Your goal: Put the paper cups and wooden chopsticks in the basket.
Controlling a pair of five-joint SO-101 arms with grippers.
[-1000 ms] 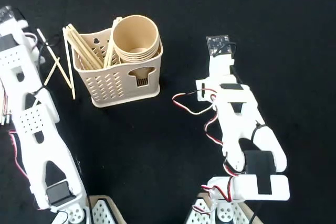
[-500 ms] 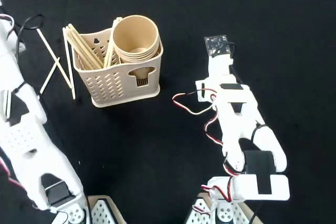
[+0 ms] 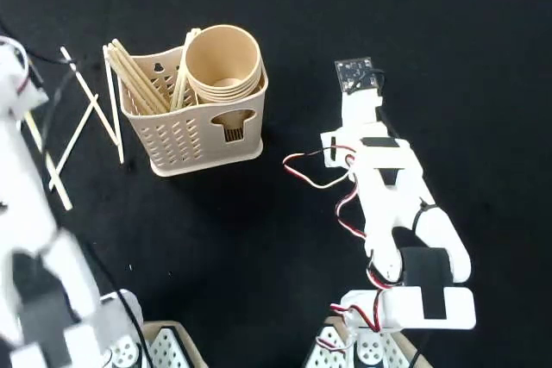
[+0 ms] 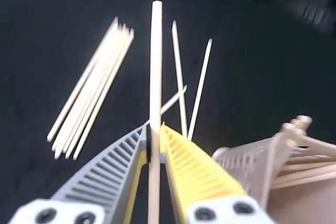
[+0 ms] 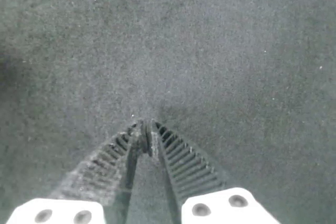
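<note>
A beige slotted basket (image 3: 194, 140) stands left of the table's middle, holding a stack of paper cups (image 3: 222, 62) and several wooden chopsticks (image 3: 138, 79). Loose chopsticks (image 3: 90, 109) lie crossed on the black cloth just left of it, and more chopsticks (image 3: 50, 165) lie further left. My left gripper (image 4: 155, 127) is shut on a single chopstick (image 4: 156, 51), above the cloth, with a bundle of chopsticks (image 4: 92, 108) and the basket (image 4: 283, 156) in its view. My right gripper (image 5: 143, 132) is shut on nothing, over bare cloth.
The right arm (image 3: 388, 187) lies stretched out right of the basket, with red and white wires (image 3: 315, 170) looping beside it. The left arm (image 3: 34, 273) shows blurred along the left edge. Black cloth covers the table; cables lie beyond its far edge.
The left arm has risen and moved a little further left. This brings the held chopstick into view at the left. The right arm has not moved.
</note>
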